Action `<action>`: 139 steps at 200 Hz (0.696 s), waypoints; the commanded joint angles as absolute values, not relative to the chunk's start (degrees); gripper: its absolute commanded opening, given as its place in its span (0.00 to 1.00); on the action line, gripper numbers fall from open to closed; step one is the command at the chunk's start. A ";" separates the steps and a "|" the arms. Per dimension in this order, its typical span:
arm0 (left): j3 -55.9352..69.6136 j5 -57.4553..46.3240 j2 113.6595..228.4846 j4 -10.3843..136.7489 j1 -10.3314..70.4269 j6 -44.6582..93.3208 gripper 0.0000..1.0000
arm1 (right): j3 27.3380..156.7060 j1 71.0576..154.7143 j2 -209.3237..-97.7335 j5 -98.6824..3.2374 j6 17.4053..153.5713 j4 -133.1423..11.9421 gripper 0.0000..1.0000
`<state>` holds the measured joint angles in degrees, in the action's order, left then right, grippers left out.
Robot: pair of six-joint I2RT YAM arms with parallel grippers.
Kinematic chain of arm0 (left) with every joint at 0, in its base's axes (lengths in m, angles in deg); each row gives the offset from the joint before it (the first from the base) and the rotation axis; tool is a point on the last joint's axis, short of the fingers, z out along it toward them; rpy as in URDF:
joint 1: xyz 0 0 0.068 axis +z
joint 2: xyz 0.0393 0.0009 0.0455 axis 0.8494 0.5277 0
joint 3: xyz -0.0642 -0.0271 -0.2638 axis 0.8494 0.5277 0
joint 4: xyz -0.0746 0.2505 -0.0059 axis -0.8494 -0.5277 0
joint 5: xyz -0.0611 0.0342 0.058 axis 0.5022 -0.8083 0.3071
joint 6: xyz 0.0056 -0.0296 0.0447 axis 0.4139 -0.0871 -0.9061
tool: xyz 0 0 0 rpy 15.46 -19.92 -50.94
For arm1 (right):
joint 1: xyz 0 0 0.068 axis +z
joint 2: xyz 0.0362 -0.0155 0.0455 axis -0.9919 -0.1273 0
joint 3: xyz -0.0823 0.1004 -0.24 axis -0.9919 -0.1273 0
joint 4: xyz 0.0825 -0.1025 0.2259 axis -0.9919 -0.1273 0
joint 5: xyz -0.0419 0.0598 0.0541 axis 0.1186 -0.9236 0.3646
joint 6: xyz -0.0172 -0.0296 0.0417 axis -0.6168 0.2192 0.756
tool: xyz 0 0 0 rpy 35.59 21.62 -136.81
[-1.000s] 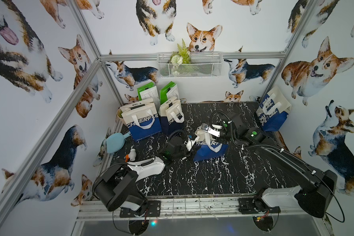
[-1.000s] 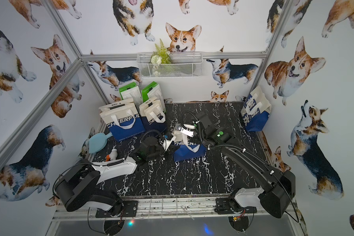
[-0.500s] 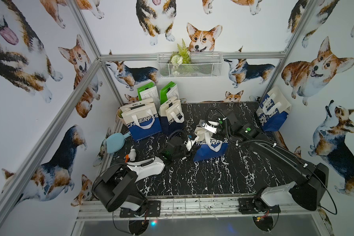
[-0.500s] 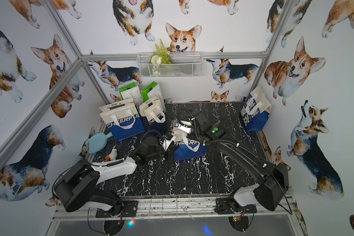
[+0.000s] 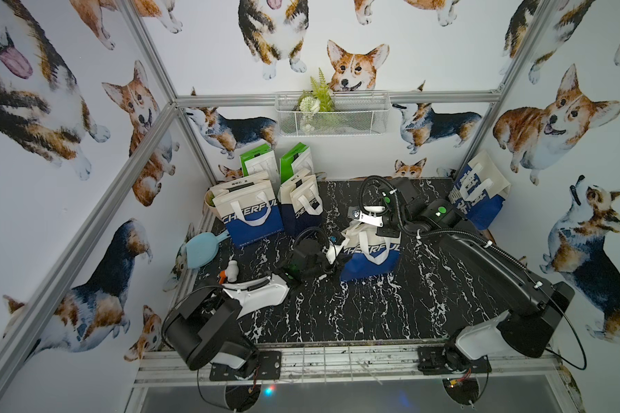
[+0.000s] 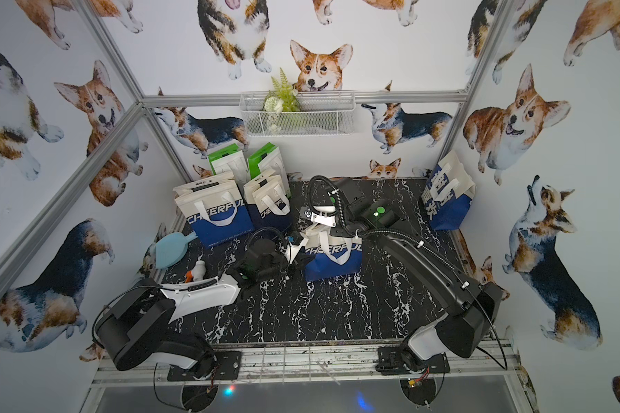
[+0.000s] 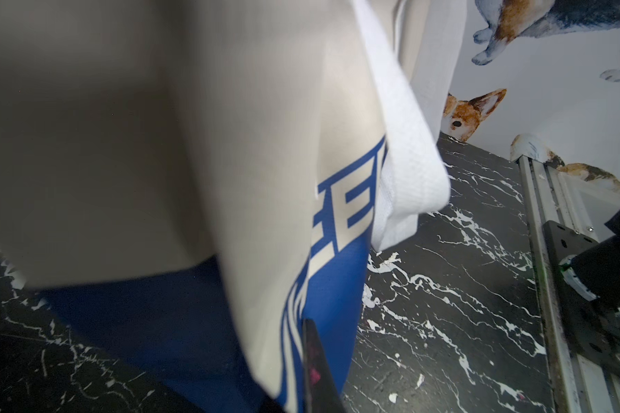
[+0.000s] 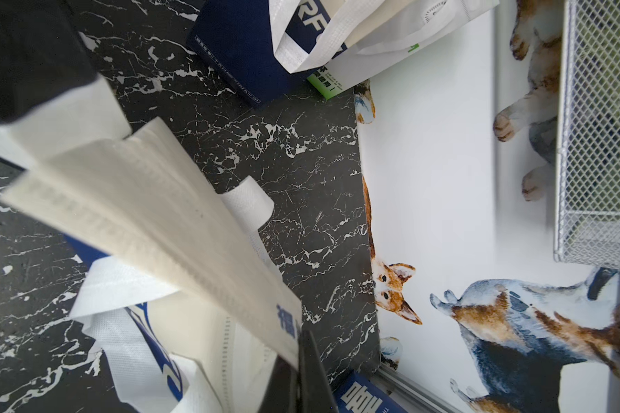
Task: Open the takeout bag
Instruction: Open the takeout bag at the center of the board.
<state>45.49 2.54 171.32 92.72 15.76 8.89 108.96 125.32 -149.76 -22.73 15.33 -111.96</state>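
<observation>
The takeout bag (image 5: 371,255) (image 6: 333,255), cream on top and blue below with CHEERFUL lettering, stands upright mid-table in both top views. My left gripper (image 5: 335,248) (image 6: 296,250) is at the bag's left side, shut on its cream side panel. In the left wrist view the bag's fabric (image 7: 194,161) fills the left and middle of the frame, and its white handle (image 7: 401,143) hangs beside it. My right gripper (image 5: 369,231) (image 6: 332,230) reaches over from behind, shut on the bag's top rim (image 8: 158,221). One dark finger (image 8: 310,364) presses that rim.
Several more bags stand at the back left: two cream-and-blue (image 5: 251,214) (image 5: 301,207) and two green (image 5: 262,162). A blue bag (image 5: 478,193) leans in the back right corner. A light-blue scoop (image 5: 201,248) and small white bottle (image 5: 230,271) lie at the left edge. A wire basket (image 5: 332,114) hangs on the back wall.
My right gripper has closed its jaws on the bag's top rim, and its arm has shifted slightly. The left arm has kept its grip and place.
</observation>
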 commanded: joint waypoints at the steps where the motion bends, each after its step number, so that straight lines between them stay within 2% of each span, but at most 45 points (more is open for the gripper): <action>1: 45.51 3.21 171.89 86.59 15.77 8.34 0.00 | 112.86 125.31 -150.50 -21.08 9.56 -112.32 0.00; 80: 45.37 3.56 172.02 86.30 15.78 8.25 0.00 | 116.20 125.66 -153.61 -20.81 0.46 -117.21 0.00; 119: 45.67 3.04 171.40 86.33 15.72 8.18 0.00 | 109.71 125.66 -150.72 -23.40 7.22 -109.89 0.00; 139: 45.67 2.95 171.48 86.38 15.77 8.25 0.00 | 104.03 125.60 -148.80 -23.73 10.17 -105.93 0.18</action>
